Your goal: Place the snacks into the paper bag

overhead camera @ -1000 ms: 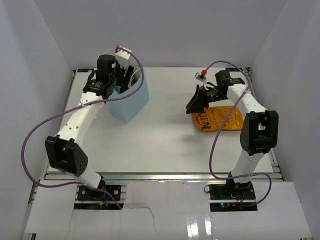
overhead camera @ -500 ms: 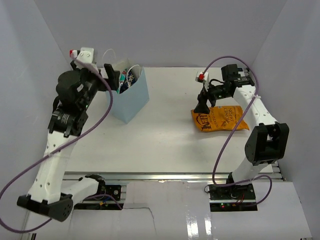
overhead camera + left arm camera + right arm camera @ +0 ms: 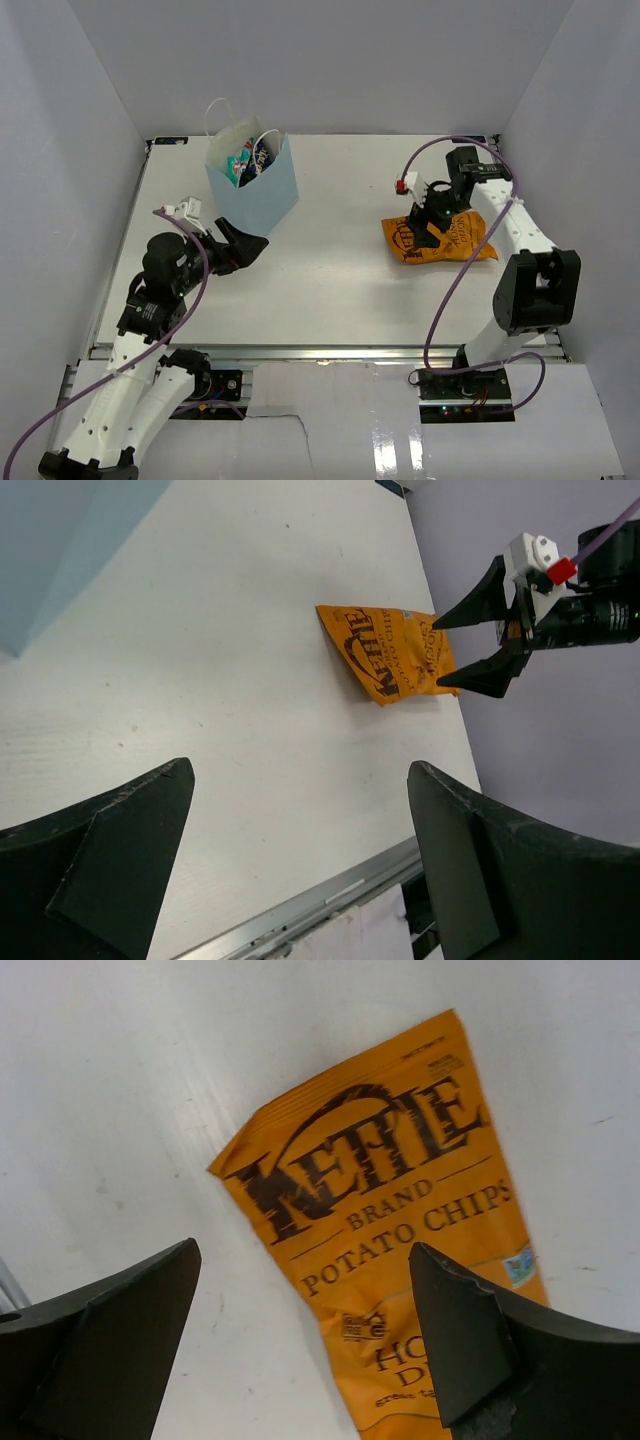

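The pale blue paper bag [image 3: 262, 195] stands upright at the back left, with teal and blue packets [image 3: 248, 160] showing in its open top; one corner of it shows in the left wrist view [image 3: 55, 540]. The large orange crisp bag [image 3: 450, 240] lies flat on the table at the right and also shows in the left wrist view [image 3: 385, 652] and the right wrist view [image 3: 400, 1210]. My right gripper [image 3: 425, 228] [image 3: 303, 1250] hangs open well above its left part. My left gripper [image 3: 250, 243] [image 3: 300, 770] is open and empty, just in front of the paper bag.
The white table [image 3: 320, 270] is walled by grey panels at the left, back and right. A metal rail [image 3: 330, 890] runs along its near edge. My right arm's purple cable [image 3: 440, 300] loops over the table's right side.
My left arm has pulled away from the top of the paper bag and come down toward the near left, gripper empty. My right gripper has turned down over the orange crisp bag.
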### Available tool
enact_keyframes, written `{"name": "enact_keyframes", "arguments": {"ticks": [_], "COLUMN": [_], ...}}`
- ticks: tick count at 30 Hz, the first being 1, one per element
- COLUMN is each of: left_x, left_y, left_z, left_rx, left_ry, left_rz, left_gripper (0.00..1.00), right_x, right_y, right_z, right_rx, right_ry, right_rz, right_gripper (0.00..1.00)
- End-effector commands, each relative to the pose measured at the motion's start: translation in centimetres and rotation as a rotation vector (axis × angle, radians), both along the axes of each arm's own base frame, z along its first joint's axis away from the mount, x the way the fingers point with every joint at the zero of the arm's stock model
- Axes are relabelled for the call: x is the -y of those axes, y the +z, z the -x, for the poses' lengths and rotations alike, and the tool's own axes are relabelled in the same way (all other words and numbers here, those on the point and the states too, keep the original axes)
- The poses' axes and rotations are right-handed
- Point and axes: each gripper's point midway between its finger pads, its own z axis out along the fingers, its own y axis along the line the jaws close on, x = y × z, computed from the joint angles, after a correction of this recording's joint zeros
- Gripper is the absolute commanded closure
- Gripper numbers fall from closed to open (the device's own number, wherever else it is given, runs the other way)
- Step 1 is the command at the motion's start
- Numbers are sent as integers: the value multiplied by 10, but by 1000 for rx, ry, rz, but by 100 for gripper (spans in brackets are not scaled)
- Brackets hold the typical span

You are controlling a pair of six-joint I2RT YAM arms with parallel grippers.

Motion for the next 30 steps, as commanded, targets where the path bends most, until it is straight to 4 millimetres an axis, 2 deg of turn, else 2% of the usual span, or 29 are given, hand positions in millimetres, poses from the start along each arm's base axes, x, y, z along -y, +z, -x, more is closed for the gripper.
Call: {"name": "enact_keyframes", "arguments": {"ticks": [1,2,3,5,6,7,8,9,11,12,18,22,24,25,30], "left_x": [12,12,12,13,13,13,13,13,13,13,11,9,8,7,3], "left_y": [11,9,8,5,5,4,3,2,1,1,-2,-4,-6,-5,-6], "left_z": [11,11,10,9,9,8,8,8,8,8,11,15,17,18,20], "left_rx": [-12,-18,-21,-29,-26,-30,-32,-33,-38,-37,-39,-41,-46,-45,-43], "left_ry": [-39,-41,-41,-44,-43,-44,-43,-42,-40,-40,-35,-28,-21,-20,0], "left_rz": [132,132,133,129,126,125,125,124,124,124,126,131,128,128,120], "left_gripper": [2,2,2,2,2,2,2,2,2,2,2,2,2,2,2], "right_x": [0,6,5,11,13,16,19,18,25,26,19,13,10,8,8], "right_y": [-1,-13,-14,-14,-26,-23,-39,-32,-31,-40,-51,-66,-75,-80,-93], "right_z": [36,47,33,29,26,24,30,14,8,9,-3,-8,-4,-1,7], "right_rx": [26,38,119,204,245,298,300,396,472,476,522,494,459,434,414], "right_ry": [76,56,30,-72,-97,-152,-180,-226,-300,-312,-349,-350,-337,-328,-321], "right_rz": [50,101,122,201,219,245,267,261,302,312,311,311,315,308,302], "right_gripper": [10,10,10,10,10,10,10,10,10,10,9,2,0,6,9]}}
